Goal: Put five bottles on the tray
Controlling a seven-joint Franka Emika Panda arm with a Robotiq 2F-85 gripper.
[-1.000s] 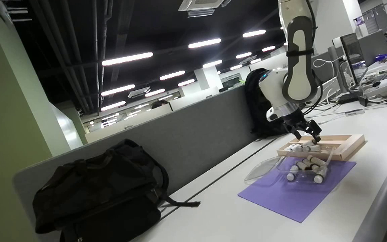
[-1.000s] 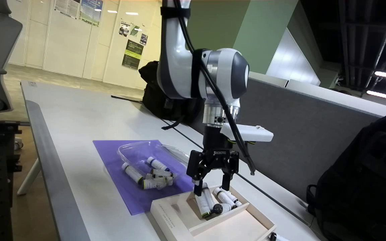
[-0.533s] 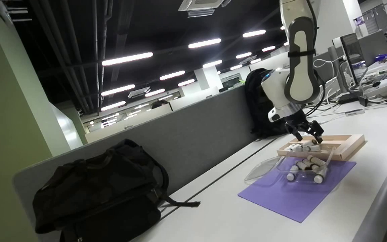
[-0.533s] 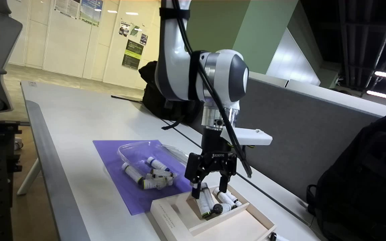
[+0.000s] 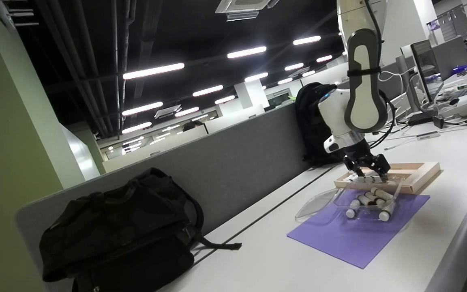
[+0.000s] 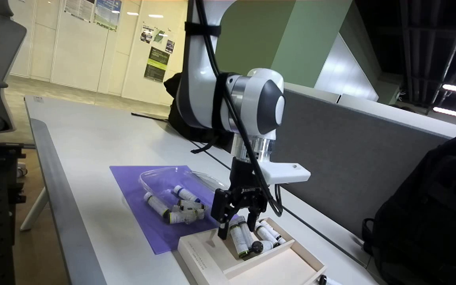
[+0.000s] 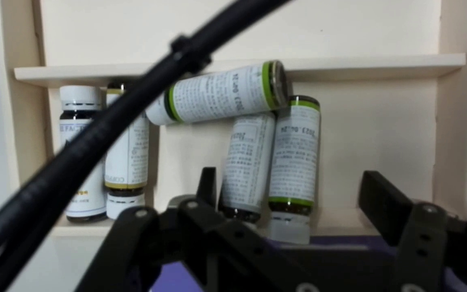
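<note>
In the wrist view, five white-labelled cylindrical bottles (image 7: 294, 160) lie in one compartment of the shallow light-wood tray (image 7: 454, 138): two at nine o'clock, one crosswise near twelve, two seen between the black fingers (image 7: 384, 207), spread and unclenched. In an exterior view, a clear plastic tub (image 6: 164, 181) of more bottles (image 6: 156, 204) sits at ten o'clock from it on a purple mat (image 6: 160, 237).

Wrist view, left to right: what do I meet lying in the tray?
Bottle with cap toward the picture's top → yellow-banded bottle → slanting bottle → lengthwise green-banded bottle. The crosswise bottle overlaps, so it is left out.
</note>
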